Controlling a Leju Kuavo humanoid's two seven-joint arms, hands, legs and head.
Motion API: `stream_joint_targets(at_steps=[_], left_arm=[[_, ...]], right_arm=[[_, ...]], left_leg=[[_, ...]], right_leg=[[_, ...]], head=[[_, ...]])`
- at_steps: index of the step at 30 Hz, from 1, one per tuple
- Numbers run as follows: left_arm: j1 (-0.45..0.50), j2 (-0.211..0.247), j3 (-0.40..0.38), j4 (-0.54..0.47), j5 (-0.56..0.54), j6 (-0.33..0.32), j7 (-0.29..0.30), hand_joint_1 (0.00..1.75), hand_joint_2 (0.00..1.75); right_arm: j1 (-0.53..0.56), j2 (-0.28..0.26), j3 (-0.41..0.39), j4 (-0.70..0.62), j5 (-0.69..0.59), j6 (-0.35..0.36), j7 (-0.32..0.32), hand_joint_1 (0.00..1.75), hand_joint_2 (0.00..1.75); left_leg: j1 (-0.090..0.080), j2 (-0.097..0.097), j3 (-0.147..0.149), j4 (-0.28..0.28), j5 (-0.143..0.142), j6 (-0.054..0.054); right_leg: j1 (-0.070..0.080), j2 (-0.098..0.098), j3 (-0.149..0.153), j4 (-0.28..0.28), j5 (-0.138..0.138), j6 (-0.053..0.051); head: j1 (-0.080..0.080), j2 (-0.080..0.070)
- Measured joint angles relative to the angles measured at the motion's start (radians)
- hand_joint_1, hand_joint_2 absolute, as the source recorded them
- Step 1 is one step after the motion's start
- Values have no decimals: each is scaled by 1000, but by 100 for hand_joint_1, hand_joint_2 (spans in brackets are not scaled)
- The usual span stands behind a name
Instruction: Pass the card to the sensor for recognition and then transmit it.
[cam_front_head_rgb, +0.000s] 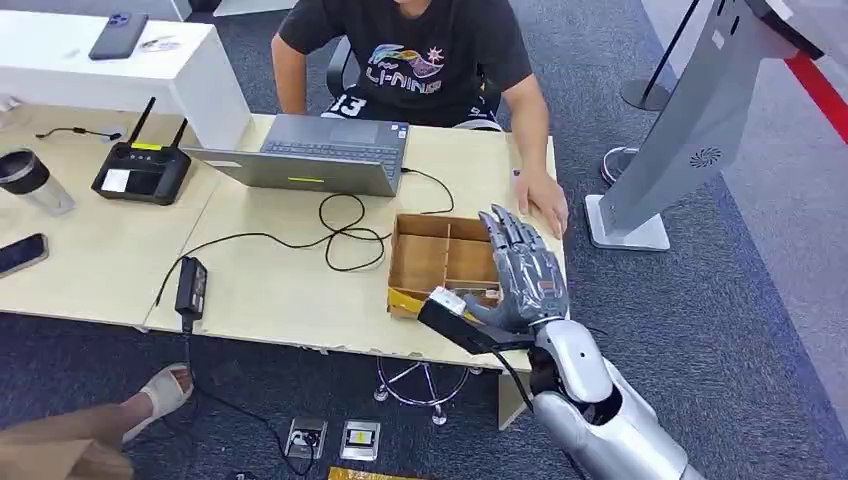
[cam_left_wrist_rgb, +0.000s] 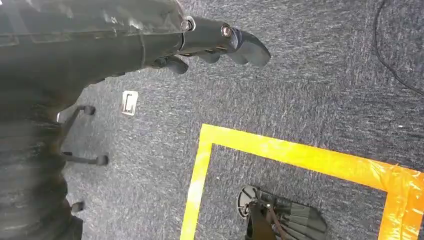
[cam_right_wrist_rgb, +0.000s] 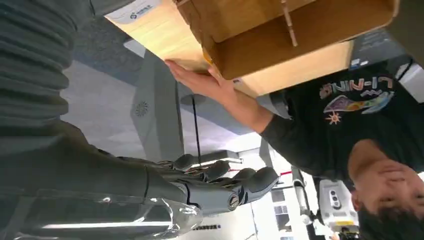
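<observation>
My right hand (cam_front_head_rgb: 520, 265) hovers over the right side of a divided wooden box (cam_front_head_rgb: 430, 255) near the table's front edge, fingers stretched out and apart, holding nothing. In the right wrist view the same hand (cam_right_wrist_rgb: 215, 185) shows bare fingers, with the box (cam_right_wrist_rgb: 280, 35) beyond it. A white card-like piece with blue print (cam_right_wrist_rgb: 137, 11) lies on the tabletop beside the box. A grey-white slanted kiosk stand (cam_front_head_rgb: 690, 130) rises from the floor to the right of the table. My left hand (cam_left_wrist_rgb: 215, 42) hangs above the carpet, holding nothing.
A person sits behind the table, one hand (cam_front_head_rgb: 545, 205) flat beside the box. A laptop (cam_front_head_rgb: 310, 155), looped black cables (cam_front_head_rgb: 345, 230), a power brick (cam_front_head_rgb: 190, 285), a radio controller (cam_front_head_rgb: 140, 170), a phone (cam_front_head_rgb: 20, 253) and a cup (cam_front_head_rgb: 30, 180) lie on the table. Yellow tape (cam_left_wrist_rgb: 300, 155) marks the floor.
</observation>
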Motion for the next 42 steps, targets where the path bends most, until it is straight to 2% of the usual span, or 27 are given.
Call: stream_joint_targets(at_steps=[12,42], left_arm=[[0,0,0,0,11,4,0,0,175],[0,0,0,0,11,3,9,0,175]], right_arm=[[-30,10,35,127,-19,-2,-26,0,175],[-52,75,124,253,-10,13,-28,0,175]], left_leg=[[0,0,0,0,0,0],[0,0,0,0,0,0]], right_leg=[[0,0,0,0,0,0],[0,0,0,0,0,0]], head=[[0,0],[0,0]])
